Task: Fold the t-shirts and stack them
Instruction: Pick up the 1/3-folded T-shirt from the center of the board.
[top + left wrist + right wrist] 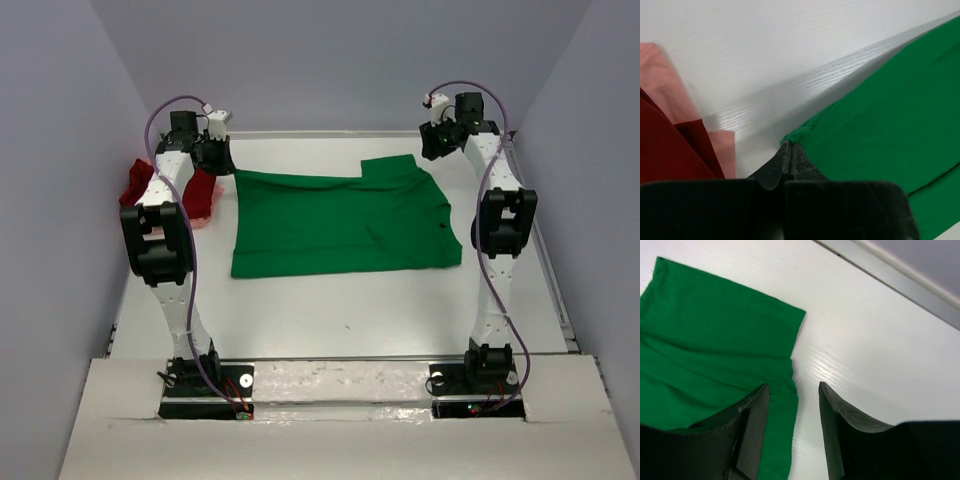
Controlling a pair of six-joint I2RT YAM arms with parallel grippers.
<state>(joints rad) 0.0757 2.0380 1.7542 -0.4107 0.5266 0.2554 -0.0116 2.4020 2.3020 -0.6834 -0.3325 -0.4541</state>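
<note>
A bright green t-shirt lies spread flat on the white table, with one sleeve pointing to the far right. My left gripper is at the shirt's far left corner, shut on a pinch of green cloth. My right gripper hovers at the far right sleeve, open. The sleeve's edge lies on the table below the gap between the jaws, and no cloth is pinched. A dark red t-shirt lies bunched on a pale pink one at the table's left edge.
The red bundle sits under the left arm. A raised rim runs along the table's far and right sides, and grey walls close in the workspace. Bare white table shows between the green shirt and the arm bases.
</note>
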